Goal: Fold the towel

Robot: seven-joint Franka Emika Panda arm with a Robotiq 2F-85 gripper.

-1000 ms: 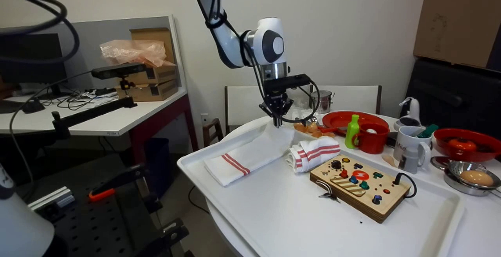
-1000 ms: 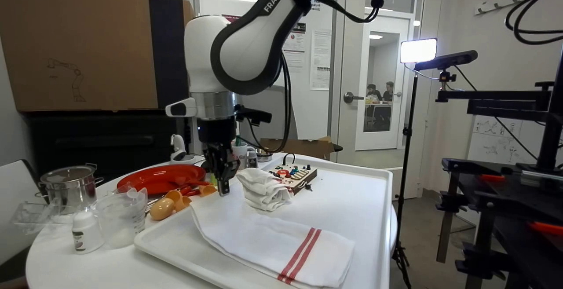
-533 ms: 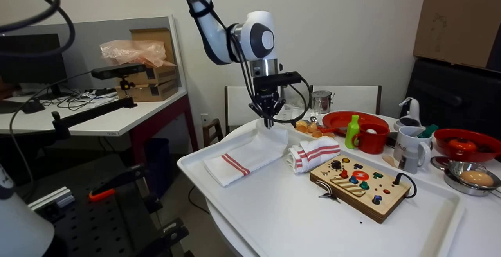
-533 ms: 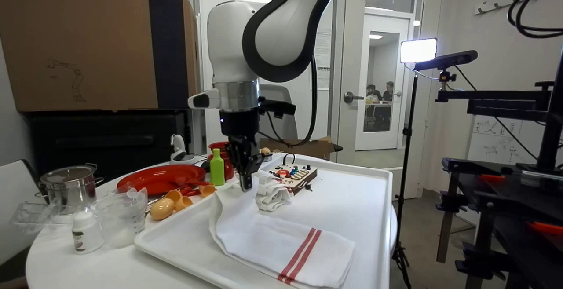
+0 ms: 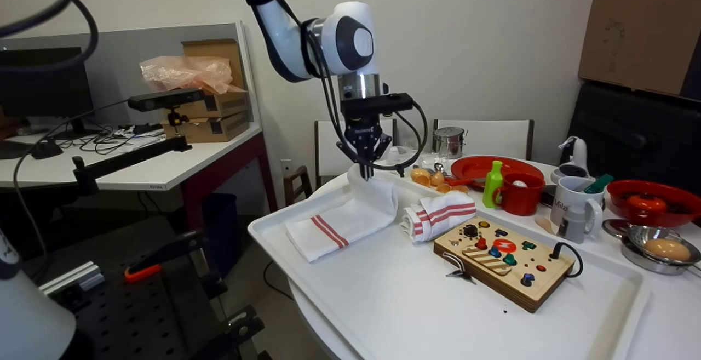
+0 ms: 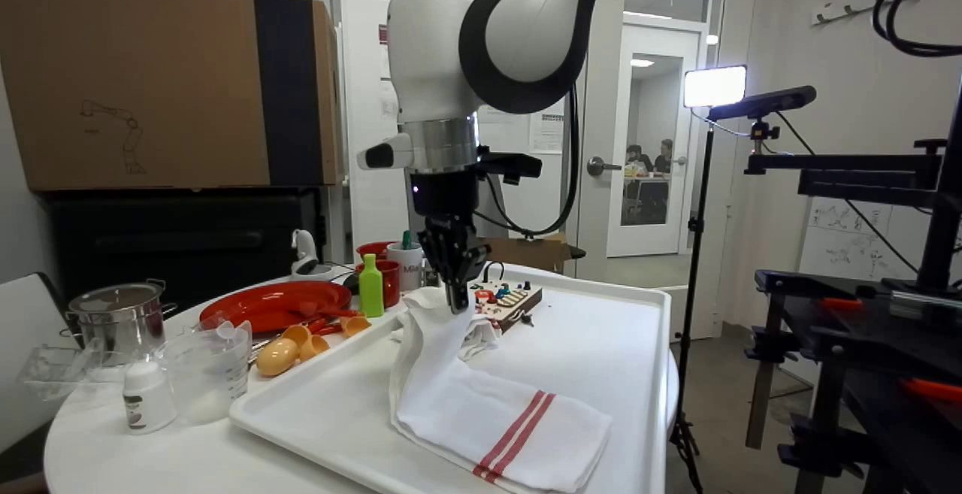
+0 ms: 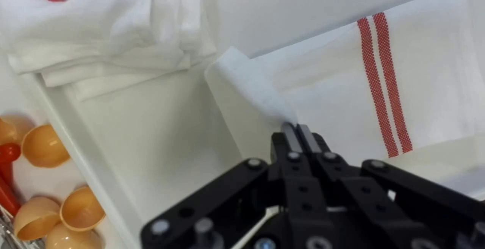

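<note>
Aloft, one end of the towel (image 6: pixel 496 400) sits pinched in the tool (image 7: pixel 296 127)

The tool's jaws stand close together, narrow on the towel's raised end above the white tray (image 5: pixel 405 300). The rest lies on that tray, its red-striped part well apart from the tool. Near the towel sits a bunched cloth (image 5: pixel 440 212); just beside that, a knobbed wooden board (image 5: pixel 520 255). Outside the tray's rim, the tabletop (image 6: pixel 113 456) carries eggshells (image 7: pixel 44 146) and a red plate (image 6: pixel 267 304).

Robotics lab, robot arm (image 6: pixel 537 35), mounted camera (image 6: pixel 763 103), whiteboard (image 6: pixel 834 242)
</note>
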